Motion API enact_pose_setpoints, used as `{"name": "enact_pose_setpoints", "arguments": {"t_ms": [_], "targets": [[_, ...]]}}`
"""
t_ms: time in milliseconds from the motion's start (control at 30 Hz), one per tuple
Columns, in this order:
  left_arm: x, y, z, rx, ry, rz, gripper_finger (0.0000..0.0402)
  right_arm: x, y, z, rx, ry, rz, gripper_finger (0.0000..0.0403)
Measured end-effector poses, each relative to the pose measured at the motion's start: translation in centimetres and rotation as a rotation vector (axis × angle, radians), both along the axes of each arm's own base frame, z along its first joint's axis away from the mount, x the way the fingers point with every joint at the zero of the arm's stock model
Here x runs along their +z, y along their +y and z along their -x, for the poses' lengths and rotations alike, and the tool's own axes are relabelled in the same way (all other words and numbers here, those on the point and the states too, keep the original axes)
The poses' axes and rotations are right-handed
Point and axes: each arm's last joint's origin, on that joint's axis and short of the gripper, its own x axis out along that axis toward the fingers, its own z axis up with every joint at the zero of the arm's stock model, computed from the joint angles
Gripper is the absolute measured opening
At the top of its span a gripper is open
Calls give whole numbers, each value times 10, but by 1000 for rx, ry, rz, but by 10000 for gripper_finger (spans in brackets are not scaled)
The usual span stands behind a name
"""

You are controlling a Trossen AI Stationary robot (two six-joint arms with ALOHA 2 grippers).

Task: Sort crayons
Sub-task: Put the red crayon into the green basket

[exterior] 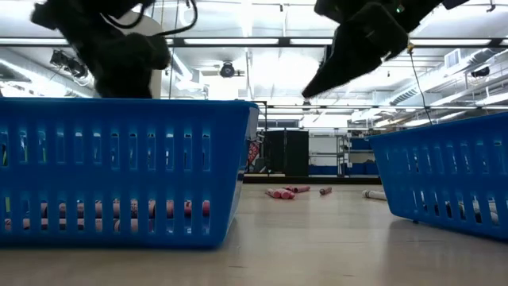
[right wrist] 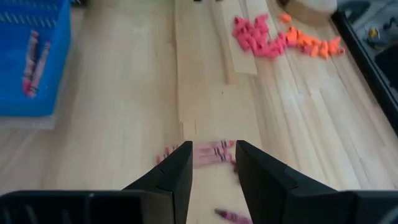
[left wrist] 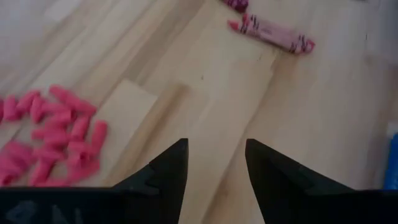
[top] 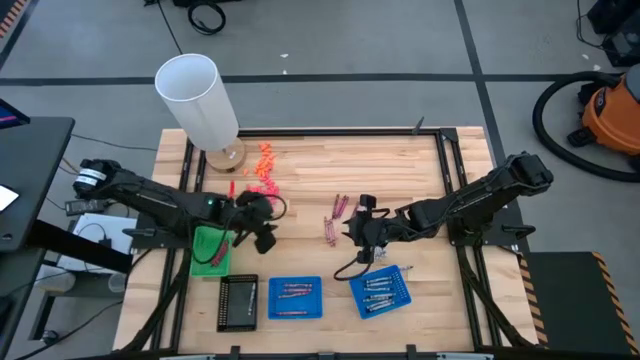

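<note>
Crayons (top: 334, 219) lie mid-frame on my wood table (top: 330, 165), grey floor around it, both the left gripper (top: 262, 237) and right gripper (top: 362, 240) part open and empty beside them.

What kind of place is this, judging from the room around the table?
Probably a robotics lab or workshop. A concrete floor surrounds the wooden table, an orange shop vacuum stands beside it, and the low view shows long ceiling lights and shelving behind.
</note>
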Motion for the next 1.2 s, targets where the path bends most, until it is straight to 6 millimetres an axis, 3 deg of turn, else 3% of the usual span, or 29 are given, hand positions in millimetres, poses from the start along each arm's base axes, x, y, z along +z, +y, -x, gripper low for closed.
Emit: {"name": "enact_pose_setpoints", "arguments": {"t_ms": [167,333,500,633,800,1200], "targets": [[-6,5,-16,-25,-52,-38,172,-8,-3,1,-19,41,5,132],[-7,4,-26,-59,-100,-67,172,-28,-20,6,-80,57,0,132],[-4,1,-28,-76,-135,-114,172,-43,-44,10,-240,-2,-92,132],[-2,-3,-29,-58,-156,-189,172,-45,-54,12,-467,-87,-133,132],[-2,-5,-28,-56,-140,-283,172,-48,-55,7,-596,-128,-149,132],[-2,-6,-27,-77,-122,-320,172,-90,-53,-18,-792,4,-174,132]]}}
